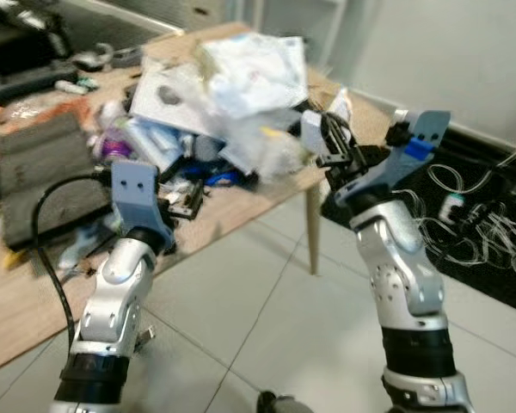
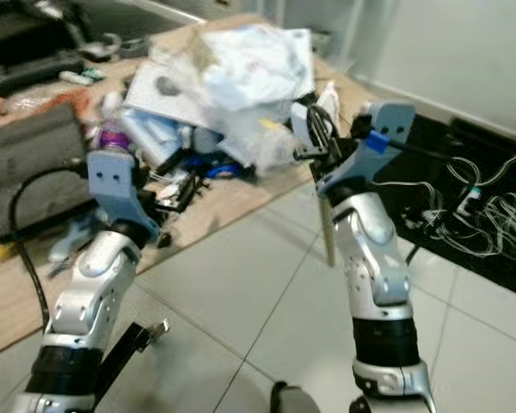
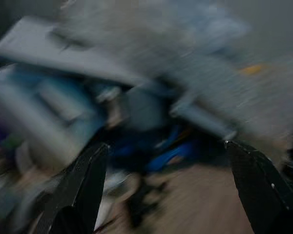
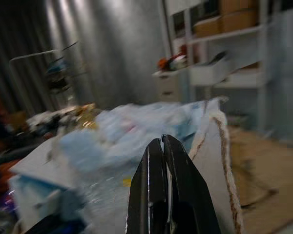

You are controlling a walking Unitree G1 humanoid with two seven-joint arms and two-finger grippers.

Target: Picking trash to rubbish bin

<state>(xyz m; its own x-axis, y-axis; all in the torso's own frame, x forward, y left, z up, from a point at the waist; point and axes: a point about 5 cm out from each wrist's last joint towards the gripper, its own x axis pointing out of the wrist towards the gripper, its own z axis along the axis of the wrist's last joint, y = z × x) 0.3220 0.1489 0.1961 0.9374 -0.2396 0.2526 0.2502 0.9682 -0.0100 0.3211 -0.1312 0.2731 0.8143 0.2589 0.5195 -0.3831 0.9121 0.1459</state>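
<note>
I can read no text, label, brand or number anywhere in front of me. The white wrappers and papers in the trash heap on the wooden table carry faint coloured marks, but they are too blurred to make out as letters. The boxes on the shelves that my right wrist camera catches show no legible print either.

A loose heap of trash lies piled on the wooden table near its corner: crumpled white paper and clear plastic on top, flat grey card, blue and purple packaging underneath.
</note>
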